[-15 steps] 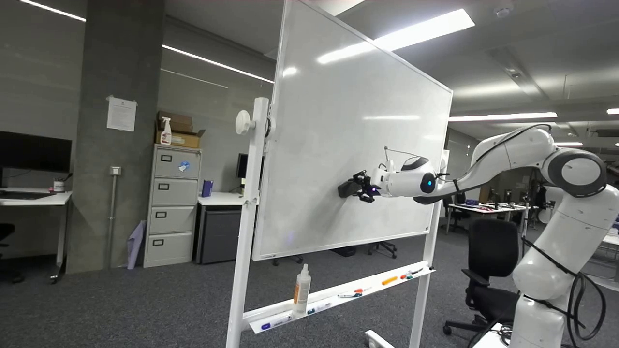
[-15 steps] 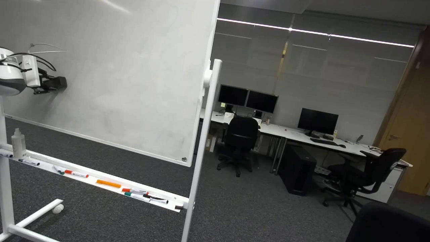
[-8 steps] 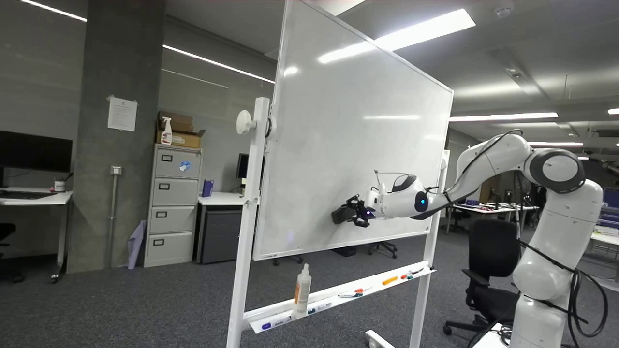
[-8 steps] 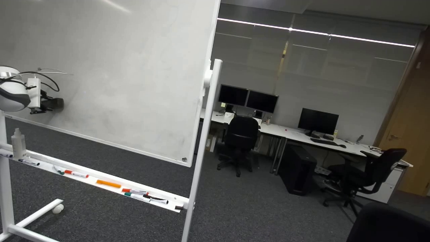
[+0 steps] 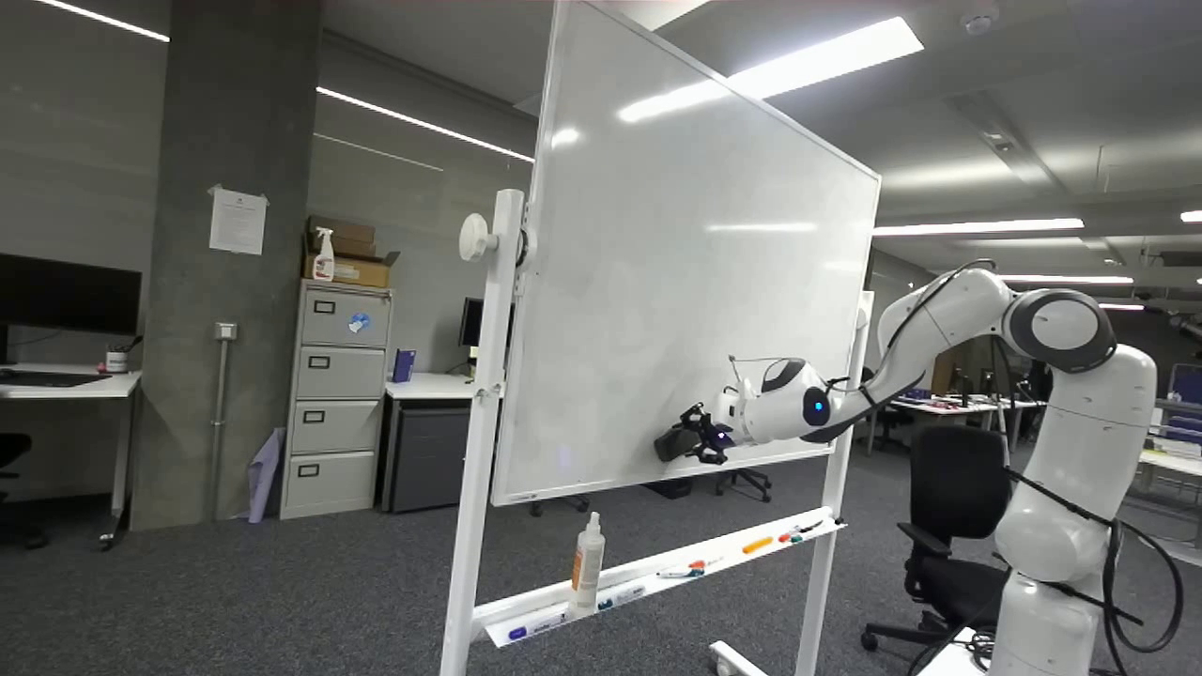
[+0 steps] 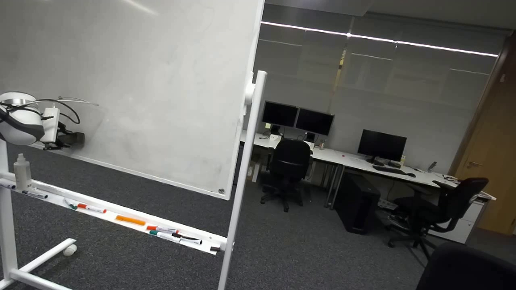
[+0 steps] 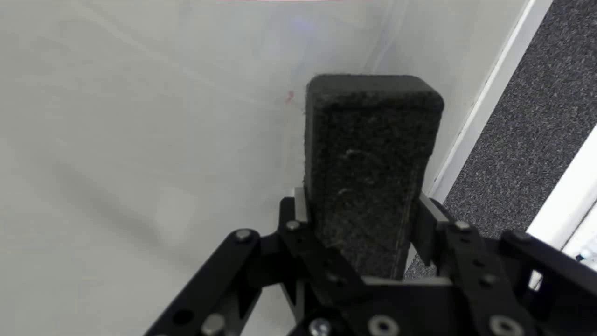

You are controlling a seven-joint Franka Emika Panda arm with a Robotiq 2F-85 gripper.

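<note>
You have a black block [image 7: 368, 158] in the gripper [image 7: 366, 207], which is clamped on two opposite sides of it. The block extends beyond the grip, and its free end is at the surface of the whiteboard [image 5: 639, 282], near the lower edge; how firmly it presses, I cannot tell. On the face turned to the wrist camera you see some pale marks; whether these are letters, I cannot tell. In the wrist view, the whiteboard shows a small red mark [image 7: 290, 96] just beside the block.

Below the whiteboard runs a tray [image 5: 648, 565]. On it a bottle [image 5: 587, 563] stands upright; its label has an orange part, and the print is too small for you to read. Near it lies a blue-capped marker [image 5: 537, 626] with dark lettering, also not legible. Farther along the tray you find a red-capped marker [image 6: 92, 208], an orange marker [image 6: 130, 220] and a green-capped marker [image 6: 164, 236].

On the pillar [image 5: 268, 357] a paper sheet [image 5: 238, 222] is fixed, with lines of print too small to read. Near the pillar stands a filing cabinet [image 5: 343, 427], which has a blue-and-white sticker [image 5: 359, 323] on the top drawer.
</note>
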